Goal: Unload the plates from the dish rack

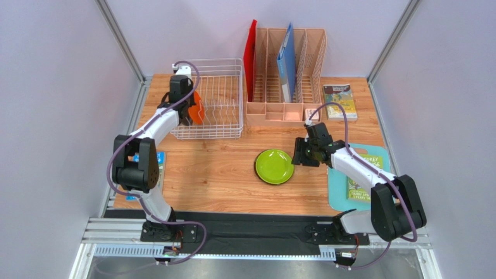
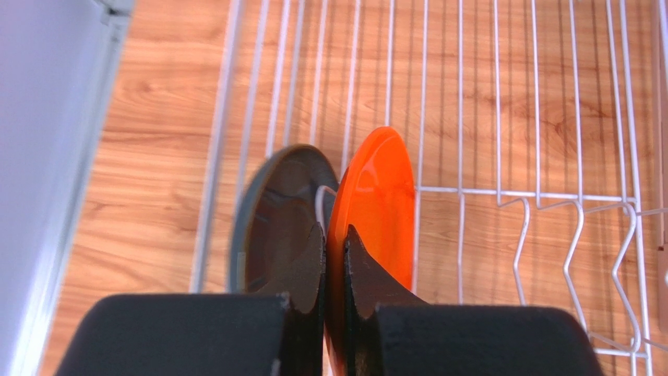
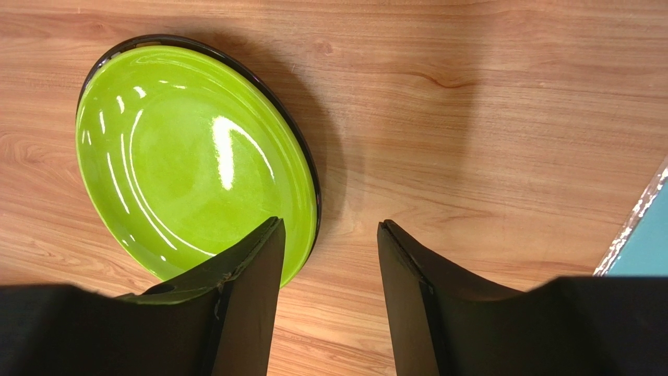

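The white wire dish rack (image 1: 224, 125) stands at the back left. My left gripper (image 1: 185, 111) is inside its left end, shut on the rim of the upright orange plate (image 2: 380, 196). The dark teal-grey plate (image 2: 274, 211) stands upright just left of the orange one, against the left finger (image 2: 310, 258). The lime green plate (image 1: 274, 166) lies flat on the table's middle, with a dark rim at its edge. My right gripper (image 1: 298, 156) is open and empty beside its right edge, low over the wood (image 3: 329, 235). The dark red plate is not in view.
A peach-pink file organiser (image 1: 291, 75) with a red and a blue folder stands right of the rack. A book (image 1: 339, 102) lies at the back right. A teal mat (image 1: 337, 195) with a book lies at the front right. A blue card (image 1: 158, 165) lies at the left.
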